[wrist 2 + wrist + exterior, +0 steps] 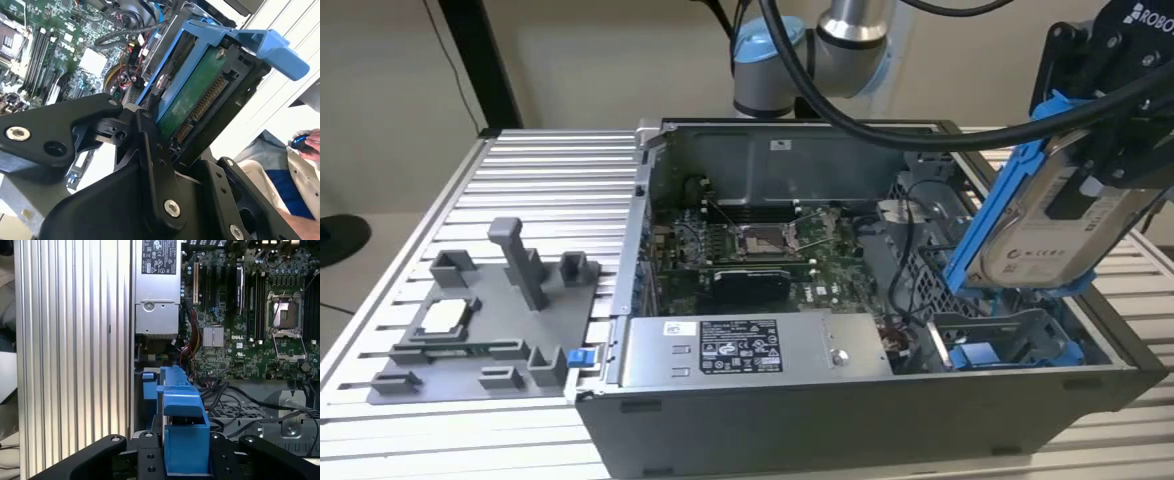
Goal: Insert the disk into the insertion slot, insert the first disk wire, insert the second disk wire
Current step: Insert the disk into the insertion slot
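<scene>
Silver-grey, white-labelled, blue-framed disk (1027, 235), steeply tilted, tight in the closed jaws of the gripper (1098, 165).

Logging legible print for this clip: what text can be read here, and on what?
On the disk label: grey print, too small to read.
On the power supply sticker: white print, too small to read.
On the gripper holding the disk: white letters, cut off at the edge.
On the motherboard: white letters, "DELL".
</scene>
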`<action>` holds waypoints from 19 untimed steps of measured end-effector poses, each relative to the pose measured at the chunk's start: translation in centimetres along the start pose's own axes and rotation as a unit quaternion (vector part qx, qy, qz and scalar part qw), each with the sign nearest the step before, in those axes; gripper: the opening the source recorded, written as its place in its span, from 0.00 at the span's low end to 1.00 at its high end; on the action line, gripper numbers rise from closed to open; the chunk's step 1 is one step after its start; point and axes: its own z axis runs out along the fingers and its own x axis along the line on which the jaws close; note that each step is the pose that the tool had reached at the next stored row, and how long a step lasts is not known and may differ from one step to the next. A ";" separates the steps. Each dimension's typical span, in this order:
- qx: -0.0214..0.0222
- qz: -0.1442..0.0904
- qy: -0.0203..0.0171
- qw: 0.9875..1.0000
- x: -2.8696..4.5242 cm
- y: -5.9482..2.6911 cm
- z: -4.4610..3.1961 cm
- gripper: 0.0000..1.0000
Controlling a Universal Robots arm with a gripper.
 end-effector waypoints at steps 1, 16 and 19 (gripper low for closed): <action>0.000 0.000 0.000 1.000 0.00 -0.02 0.01 0.00; 0.000 0.000 0.000 1.000 -0.01 -0.38 0.29 0.00; 0.000 0.000 0.000 1.000 -0.01 -0.44 0.34 0.00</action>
